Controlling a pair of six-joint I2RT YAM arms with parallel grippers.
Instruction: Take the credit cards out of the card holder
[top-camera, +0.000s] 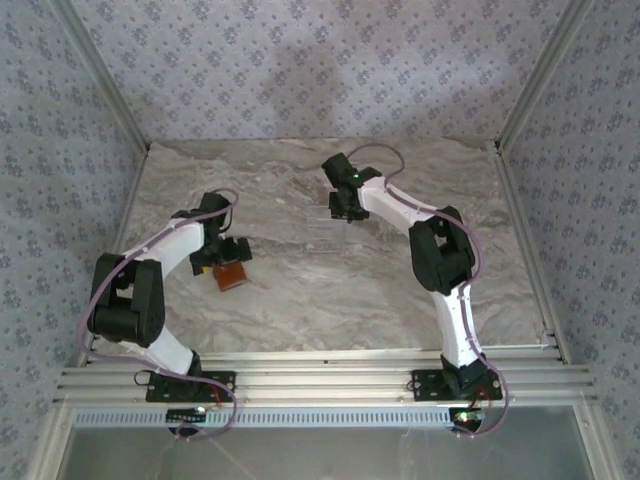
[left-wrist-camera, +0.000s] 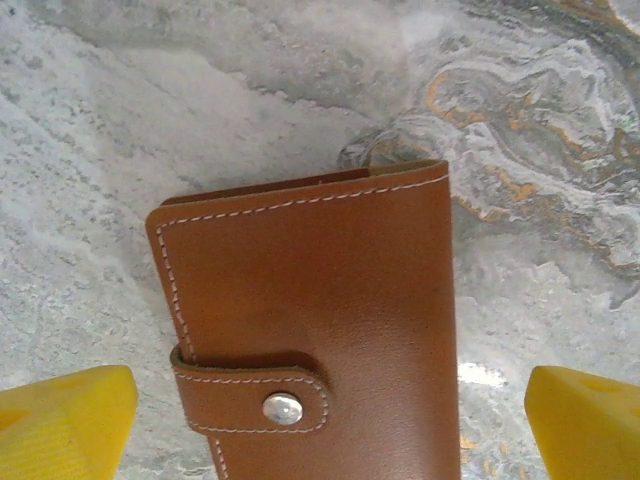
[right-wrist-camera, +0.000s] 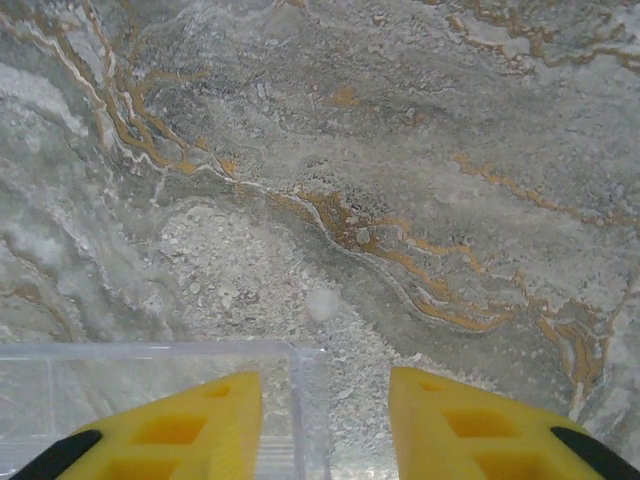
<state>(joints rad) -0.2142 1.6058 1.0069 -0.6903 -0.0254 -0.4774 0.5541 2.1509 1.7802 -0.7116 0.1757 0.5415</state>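
My left gripper (left-wrist-camera: 328, 410) hangs spread to its widest and grips nothing. The card holder (left-wrist-camera: 320, 300) lies flat on the marble table (left-wrist-camera: 90, 150) directly beneath and just ahead of it, in the gap between the two yellow fingers (left-wrist-camera: 70, 415). Neither finger touches the leather, and bare table shows on both sides. The holder's long axis runs straight away from the gripper, tilted only a little, so its long edges lie roughly parallel to the fingers and the jaws span its short width. It is folded closed, with the snap tab (left-wrist-camera: 255, 400) wrapped over the edge nearer my left-hand finger about midway along it. I take the credit cards to be shut inside. My right gripper (right-wrist-camera: 325, 425) stands part open and empty at the corner of a clear plastic rack (right-wrist-camera: 150, 380), one finger over the rack and the other over bare table. From the overhead camera it sits well apart from the holder. The left arm is plainly nearer, so I judge the next move to be a straight descent and a squeeze across the holder's width.
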